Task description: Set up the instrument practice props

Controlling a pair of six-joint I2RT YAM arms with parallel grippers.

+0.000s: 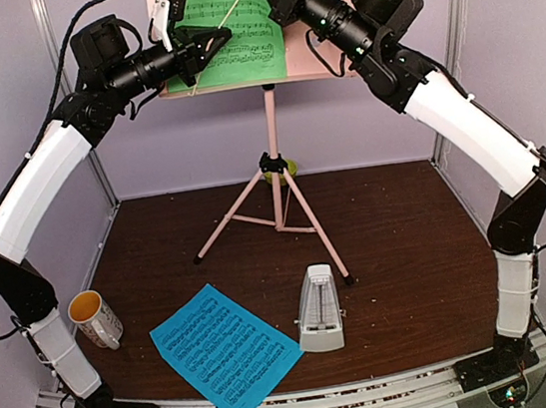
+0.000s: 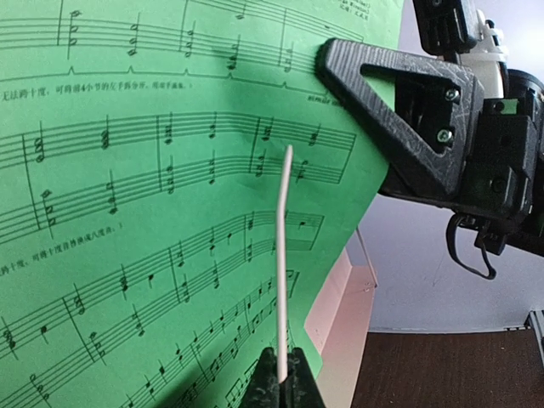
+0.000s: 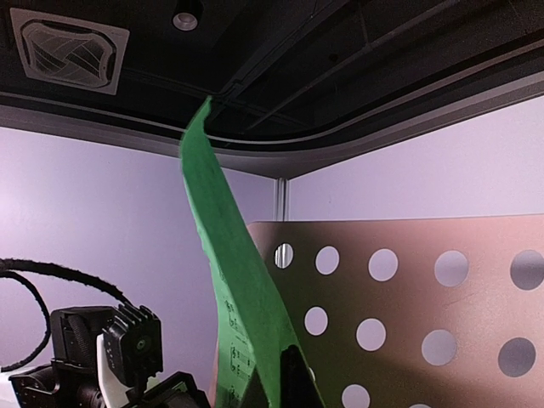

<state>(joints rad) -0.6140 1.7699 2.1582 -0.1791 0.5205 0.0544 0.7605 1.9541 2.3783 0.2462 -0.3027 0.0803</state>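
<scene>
Fingers of the left hand [image 2: 280, 378] pinched tight on a thin white baton [image 2: 283, 255], low in the left wrist view. Baton a little bent, lying across the green sheet [image 2: 153, 212]. Left arm [image 1: 45, 189] stretched up high and inward, white shell and black joints, elbow bent. Up high too, the right hand [image 2: 333, 61], coming in from the other side, clamped on the right edge of the green sheet, one flat black finger shaped like a triangle pressed on the paper. Bent the same way, the right arm [image 1: 469, 128], reaching in. Green sheet thin and bendy, curved like a wave, full of black notes, leaning on the pink desk [image 3: 408, 297] of the music stand [image 1: 271, 134]. Desk smooth and hard, with rows of round holes. Thin pink pole below, three thin legs spread on the dark brown worktop [image 1: 398, 238]. Nearer the arm bases, blue sheet [image 1: 224, 351] flat on the worktop, printed with notes. Just beside it, white-grey metronome [image 1: 319, 311], pyramid shaped, standing upright. White mug [image 1: 95, 318] far left, beside the left arm.
</scene>
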